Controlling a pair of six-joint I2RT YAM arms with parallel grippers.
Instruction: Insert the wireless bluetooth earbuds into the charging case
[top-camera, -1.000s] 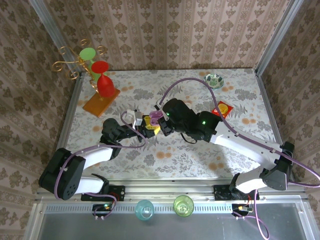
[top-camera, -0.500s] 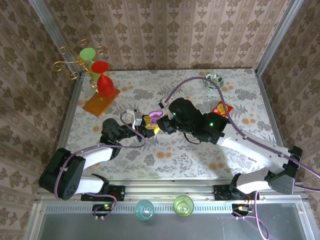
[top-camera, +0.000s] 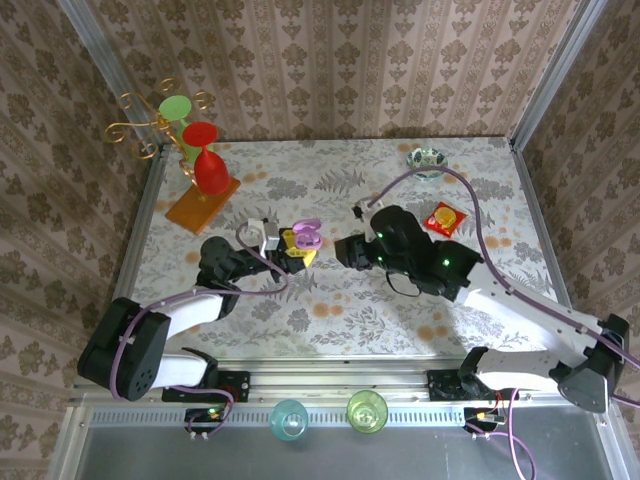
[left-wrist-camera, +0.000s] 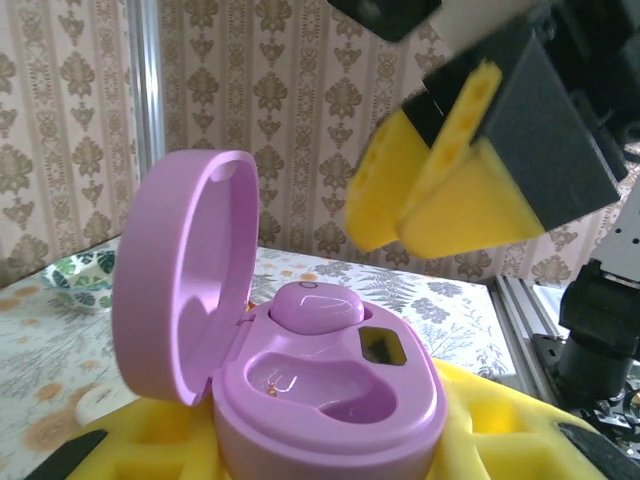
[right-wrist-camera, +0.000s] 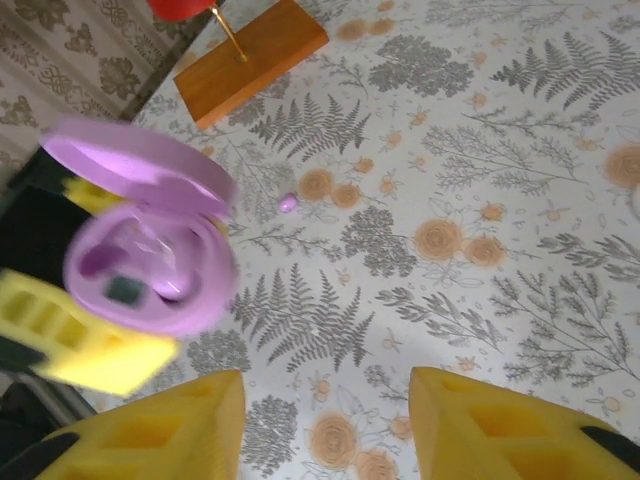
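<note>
A lilac charging case (left-wrist-camera: 330, 390) stands with its lid (left-wrist-camera: 185, 270) swung up, and my left gripper (left-wrist-camera: 330, 445) is shut on its base between yellow pads. One lilac earbud (left-wrist-camera: 318, 305) sits in the far socket. The near socket (left-wrist-camera: 320, 385) is bare. From above, the case (top-camera: 307, 238) is left of centre, and my right gripper (top-camera: 345, 250) is a short way to its right. My right gripper (right-wrist-camera: 325, 400) is open with nothing between its fingers, above the table and apart from the case (right-wrist-camera: 150, 260). Another tiny lilac earbud (right-wrist-camera: 288, 203) lies loose on the table beyond the case.
A wooden base (top-camera: 203, 205) with a gold stand and red and green goblets stands at the back left. A small patterned bowl (top-camera: 428, 158) sits at the back right, with a red and yellow packet (top-camera: 443, 218) near it. Two cups (top-camera: 290, 418) stand below the front rail.
My right gripper has pulled back to the right, away from the case, and its jaws have opened. The left gripper and the case have stayed put.
</note>
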